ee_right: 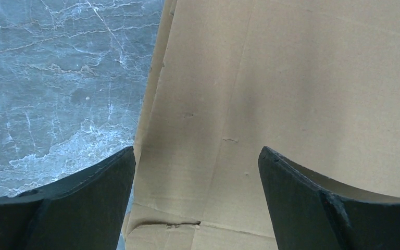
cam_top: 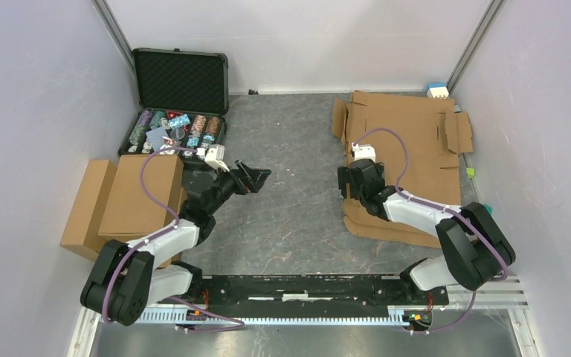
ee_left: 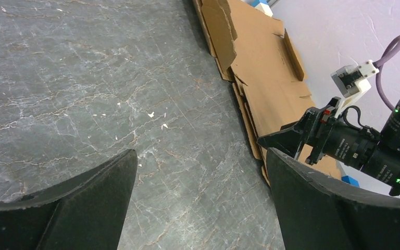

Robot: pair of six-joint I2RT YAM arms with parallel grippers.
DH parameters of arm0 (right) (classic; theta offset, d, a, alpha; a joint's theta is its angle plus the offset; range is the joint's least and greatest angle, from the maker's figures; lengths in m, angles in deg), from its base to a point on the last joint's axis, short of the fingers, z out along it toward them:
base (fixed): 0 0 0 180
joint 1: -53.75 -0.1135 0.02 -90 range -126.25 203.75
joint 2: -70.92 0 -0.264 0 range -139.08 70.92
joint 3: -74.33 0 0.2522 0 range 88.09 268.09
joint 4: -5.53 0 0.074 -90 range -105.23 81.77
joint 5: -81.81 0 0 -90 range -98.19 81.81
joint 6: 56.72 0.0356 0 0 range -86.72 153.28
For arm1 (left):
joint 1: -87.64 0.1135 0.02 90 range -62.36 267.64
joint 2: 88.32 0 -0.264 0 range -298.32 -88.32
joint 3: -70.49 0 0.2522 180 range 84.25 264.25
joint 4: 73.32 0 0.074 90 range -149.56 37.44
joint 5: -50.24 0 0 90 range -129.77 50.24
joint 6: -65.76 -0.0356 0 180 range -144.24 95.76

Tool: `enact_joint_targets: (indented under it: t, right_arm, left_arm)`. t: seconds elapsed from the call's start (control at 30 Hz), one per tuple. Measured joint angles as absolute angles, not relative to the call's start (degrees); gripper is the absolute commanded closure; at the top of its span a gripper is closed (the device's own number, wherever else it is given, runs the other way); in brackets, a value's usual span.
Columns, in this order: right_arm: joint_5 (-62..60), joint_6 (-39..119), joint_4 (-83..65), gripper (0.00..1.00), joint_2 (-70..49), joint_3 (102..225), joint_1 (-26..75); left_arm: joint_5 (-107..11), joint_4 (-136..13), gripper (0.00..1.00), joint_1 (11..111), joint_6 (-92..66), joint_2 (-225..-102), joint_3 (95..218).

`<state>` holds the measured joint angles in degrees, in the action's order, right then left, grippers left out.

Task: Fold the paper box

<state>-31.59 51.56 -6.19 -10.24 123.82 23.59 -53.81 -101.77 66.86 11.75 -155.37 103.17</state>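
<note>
- Top external view showed a grey marbled table [cam_top: 290, 134] enclosed by pale walls [cam_top: 30, 89].
- Paper box [cam_top: 409, 141] lay flat and unfolded at far right, topping a stack of sheets [cam_top: 375, 227]; their number could not be made out.
- Right gripper [cam_top: 347, 181] hung wide over its left edge, holding nothing.
- Left gripper [cam_top: 256, 177] gaped wide and empty, mid-table.

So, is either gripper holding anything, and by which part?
Nothing held: left gripper open over bare table; right gripper open above the paper box at its left edge, not gripping it.
</note>
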Motion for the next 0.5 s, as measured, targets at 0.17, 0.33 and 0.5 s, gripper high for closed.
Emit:
enact_joint_targets:
  t: [0.17, 0.33, 0.5]
  right_arm:
    - [-31.92, 51.65, -6.34, 0.08, -12.71, 124.91, 23.07]
    - [-34.56, 51.67, -8.57, 0.18, -14.09, 126.75, 22.85]
    - [-37.01, 51.89, -9.73, 0.23, -12.75, 126.75, 22.61]
  left_arm:
    - [-53.61, -101.60, 0.00, 66.86, 11.64, -155.37, 103.17]
    - [-53.59, -101.58, 0.00, 66.86, 11.58, -155.45, 103.23]
    - [-53.55, -101.58, 0.00, 66.86, 10.90, -155.45, 103.28]
